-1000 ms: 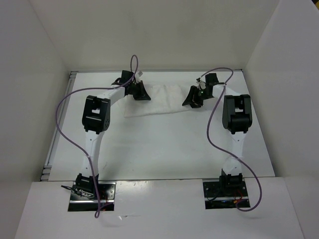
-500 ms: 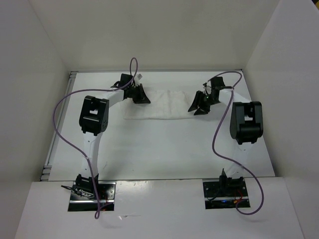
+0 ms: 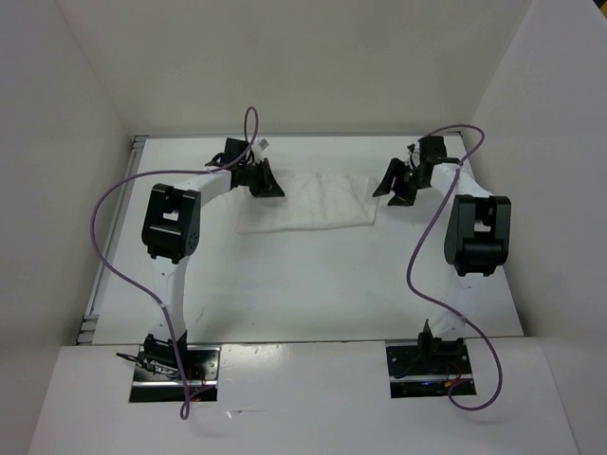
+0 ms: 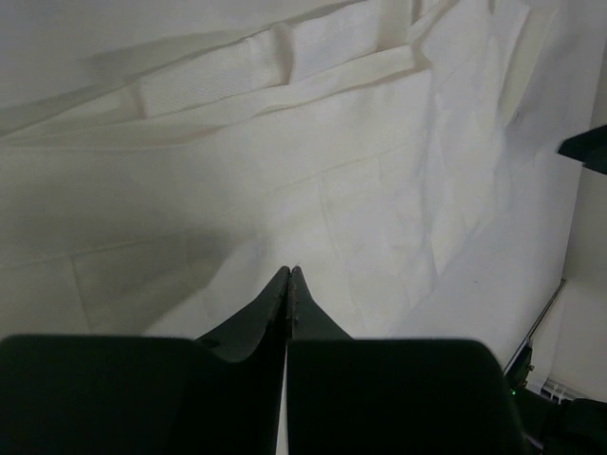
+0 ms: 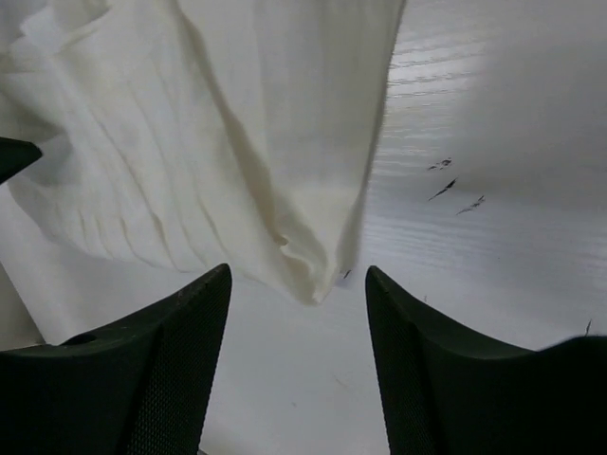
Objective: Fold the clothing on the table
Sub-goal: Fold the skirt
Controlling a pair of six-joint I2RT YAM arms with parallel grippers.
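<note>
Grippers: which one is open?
The right gripper: its fingers stand apart above a corner of the clothing. The left gripper has its fingers pressed together.

We're looking at a plain flat white back wall [image 3: 285,57], matching white side wall on the left [image 3: 47,190], another on the right [image 3: 560,142], all under soft, even light.

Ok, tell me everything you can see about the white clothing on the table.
The clothing is thin white fabric with a fine weave, wrinkled and folded into a flat layered strip across the far part of the table. The shut left gripper sits at its left end; whether it pinches fabric is unclear. The open right gripper hovers at its right corner.
</note>
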